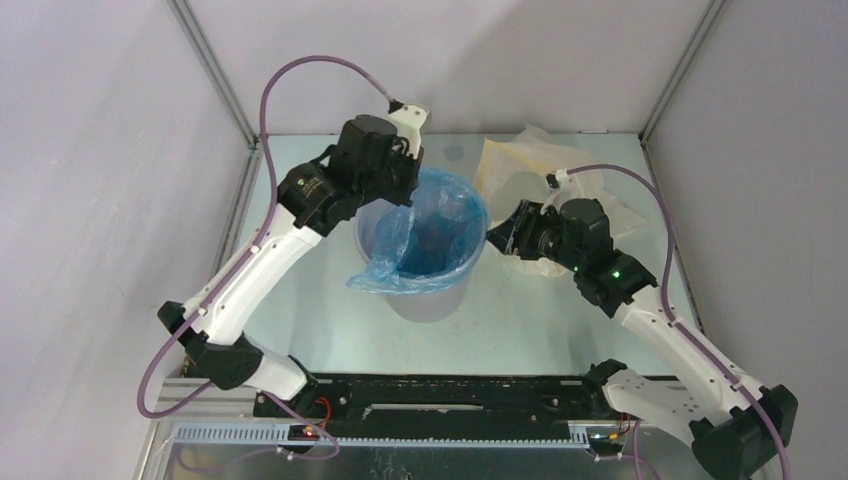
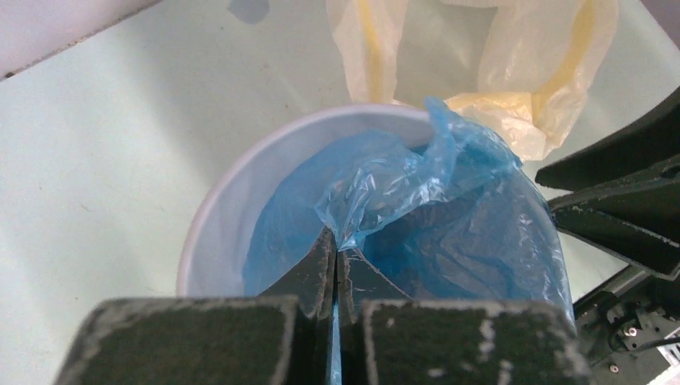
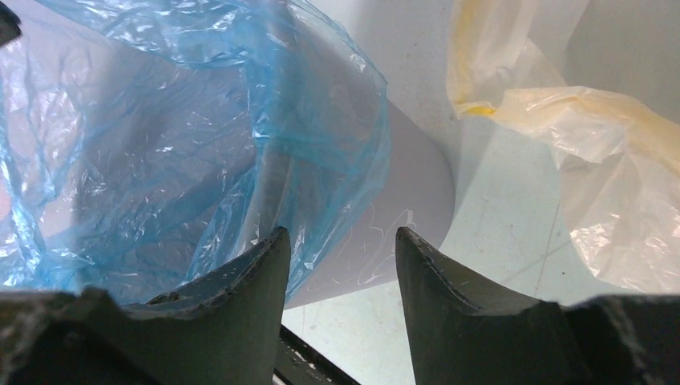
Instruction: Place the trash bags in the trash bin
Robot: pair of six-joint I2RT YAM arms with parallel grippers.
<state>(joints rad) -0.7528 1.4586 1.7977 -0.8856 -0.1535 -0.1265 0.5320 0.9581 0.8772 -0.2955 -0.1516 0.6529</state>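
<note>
Mid-table, nearer the far edge: bin (image 1: pixel 452 292), round, pale plastic, upright on the table (image 1: pixel 560 320).

Bag (image 1: pixel 430 235): thin blue film, crinkly, translucent. Most of it sits inside the bin against the wall. One flap hangs outside over the rim on the side facing the near left corner.

Handling (judged): almost weightless, limp, slick, with no shape of its own. Likely to billow, cling, or slide out of a loose pinch. May tear if dragged hard across the rim.

Where to hold (judged): a gathered fold of several layers near the mouth, not a single skin. The overhanging flap is the part not yet inside.

Left gripper (image 2: pixel 335 241): over the bin's far-left rim, fingers pressed together on a bunched fold of the bag.

Right gripper (image 3: pixel 341 241): at the bin's right side, jaws apart, with the bin wall and the bag's edge in the gap. Contact cannot be told.

Yellow bag (image 1: pixel 520 165): lies loose just beside the bin, toward the far right corner. Also part of the job.
</note>
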